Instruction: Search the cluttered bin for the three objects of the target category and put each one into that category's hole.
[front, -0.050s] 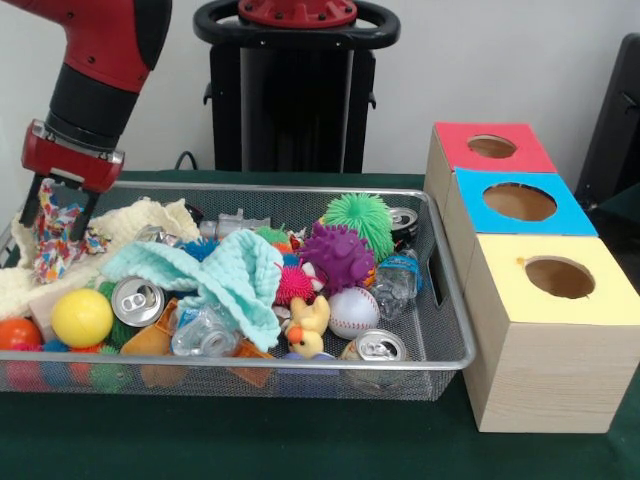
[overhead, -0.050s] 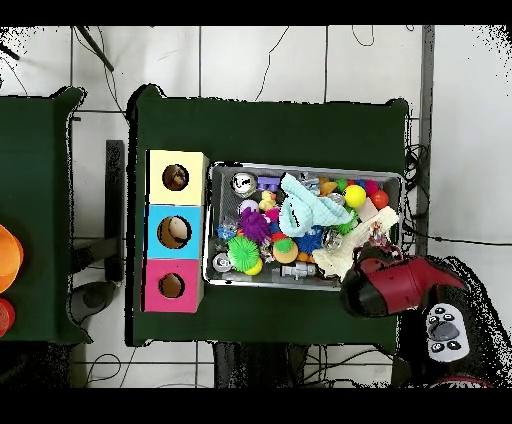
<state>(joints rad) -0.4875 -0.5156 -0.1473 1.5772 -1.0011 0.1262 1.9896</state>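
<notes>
At the bin's left end in the front view, my gripper (front, -0.050s: 58, 215) hangs from the red arm. Its two dark fingers (front, -0.050s: 32, 205) are closed around a multicoloured patterned cloth (front, -0.050s: 55, 240), which droops onto a cream cloth (front, -0.050s: 140, 220). A teal knitted cloth (front, -0.050s: 235, 275) lies across the middle of the wire bin (front, -0.050s: 300, 188). Beside the bin stand three boxes with holes: red (front, -0.050s: 492, 146), blue (front, -0.050s: 519, 201) and yellow (front, -0.050s: 559, 277). In the overhead view the red arm (overhead, -0.050s: 395, 285) covers the bin's lower right corner, above the patterned cloth (overhead, -0.050s: 379, 234).
The bin is packed with cans (front, -0.050s: 137, 300) (front, -0.050s: 380, 347), clear plastic bottles (front, -0.050s: 203, 335) (front, -0.050s: 397, 280), a yellow ball (front, -0.050s: 82, 317), a baseball (front, -0.050s: 353, 312), purple (front, -0.050s: 337, 256) and green (front, -0.050s: 358, 217) spiky balls and a rubber duck (front, -0.050s: 308, 328). Green tablecloth surrounds the bin.
</notes>
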